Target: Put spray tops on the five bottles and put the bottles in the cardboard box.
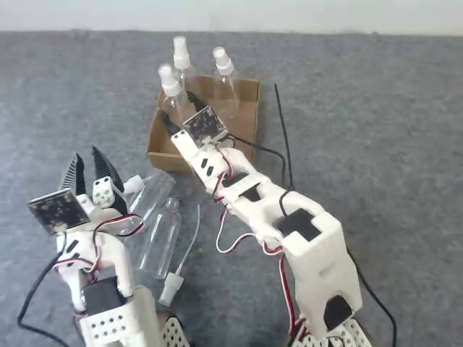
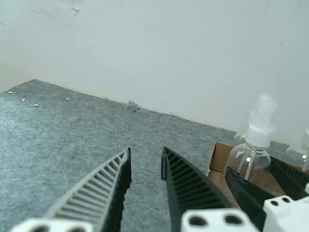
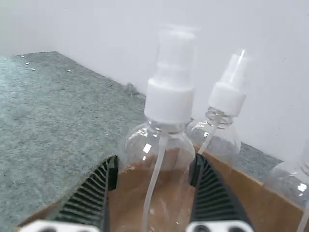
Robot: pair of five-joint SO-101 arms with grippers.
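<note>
Cardboard box [image 1: 155,141] holds three capped bottles [image 1: 224,87]; right claw [image 3: 153,166] grips the front one. Left claw [image 2: 146,152], open and empty, hangs near two uncapped bottles [image 1: 163,231] lying before the box. An uneven release could topple the gripped bottle onto its neighbours.

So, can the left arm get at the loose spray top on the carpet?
Probably yes: the left gripper is open and empty, and the spray top lies uncovered beside that arm.
</note>
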